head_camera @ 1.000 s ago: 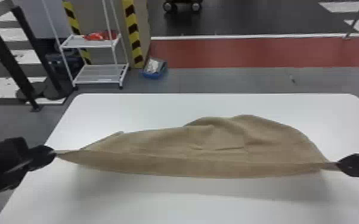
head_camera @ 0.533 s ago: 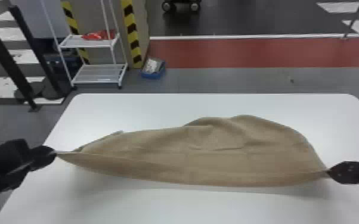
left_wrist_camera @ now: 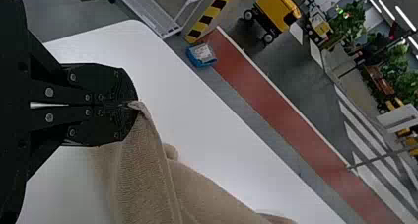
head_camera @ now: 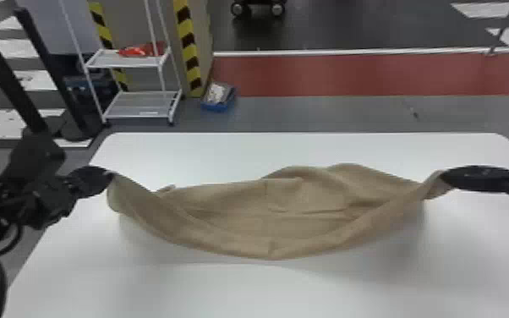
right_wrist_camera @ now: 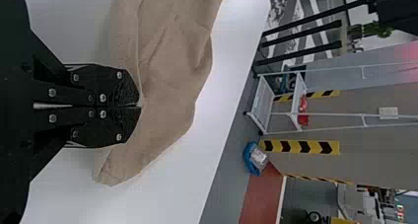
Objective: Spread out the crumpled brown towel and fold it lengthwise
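Our flat-fingered black left gripper [left_wrist_camera: 132,105] and matching right gripper [right_wrist_camera: 137,106] pinch 2 ends of the rumpled brown cloth towel [head_camera: 232,224] above the white table [head_camera: 198,156]. We're likely spreading it; next, we should tauten its sagging edge.

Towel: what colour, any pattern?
Light brown towel, no pattern visible; shows best in the head view.

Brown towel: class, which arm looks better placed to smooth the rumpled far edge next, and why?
Right, I would judge. The towel bulges at its far edge, nearer the right tool than the left tool. Both tools pinch the towel, so the right would first have to let go.
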You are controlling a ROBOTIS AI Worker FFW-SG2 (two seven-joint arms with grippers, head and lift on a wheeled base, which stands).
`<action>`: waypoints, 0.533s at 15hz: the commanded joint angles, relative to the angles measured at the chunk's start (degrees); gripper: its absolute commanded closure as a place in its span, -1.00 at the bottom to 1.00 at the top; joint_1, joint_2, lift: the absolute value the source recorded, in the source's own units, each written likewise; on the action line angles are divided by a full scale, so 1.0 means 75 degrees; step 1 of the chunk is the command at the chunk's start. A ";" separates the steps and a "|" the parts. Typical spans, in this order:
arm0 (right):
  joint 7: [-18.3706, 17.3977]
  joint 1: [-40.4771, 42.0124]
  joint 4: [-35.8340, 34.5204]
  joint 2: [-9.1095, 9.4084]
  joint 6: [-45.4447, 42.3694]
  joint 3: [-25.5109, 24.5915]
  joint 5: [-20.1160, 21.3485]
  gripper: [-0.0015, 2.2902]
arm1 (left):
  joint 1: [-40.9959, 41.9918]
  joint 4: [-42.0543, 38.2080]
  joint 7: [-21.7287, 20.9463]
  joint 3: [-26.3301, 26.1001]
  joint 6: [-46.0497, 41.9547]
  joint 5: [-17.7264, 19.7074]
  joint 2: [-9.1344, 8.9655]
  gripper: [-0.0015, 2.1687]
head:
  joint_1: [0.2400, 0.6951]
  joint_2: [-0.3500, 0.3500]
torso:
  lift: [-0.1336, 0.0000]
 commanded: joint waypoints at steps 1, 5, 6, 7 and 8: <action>-0.0409 -0.0627 0.0326 0.0306 0.0222 0.0283 -0.0089 0.97 | -0.1083 0.0574 0.0027 -0.0533 0.0904 0.0106 -0.0282 0.98 | 1.00 0.22 | -0.84; -0.1745 -0.2115 0.1756 0.0517 0.0410 0.0705 0.0204 0.97 | -0.3404 0.2555 0.0578 -0.1494 0.1349 -0.0128 -0.0528 0.98 | 0.83 0.16 | -0.84; -0.2014 -0.2525 0.2166 0.0505 0.0410 0.0764 0.0263 0.97 | -0.4072 0.3176 0.0683 -0.1635 0.1349 -0.0186 -0.0575 0.98 | 0.83 0.16 | -0.84; -0.2214 -0.2900 0.2506 0.0493 0.0433 0.0834 0.0345 0.97 | -0.4798 0.3914 0.0894 -0.1799 0.1349 -0.0210 -0.0575 0.98 | 0.57 0.09 | -0.84; -0.2413 -0.3275 0.2822 0.0470 0.0433 0.0904 0.0485 0.97 | -0.5525 0.4641 0.1035 -0.1963 0.1349 -0.0210 -0.0575 0.98 | 0.47 0.07 | -0.84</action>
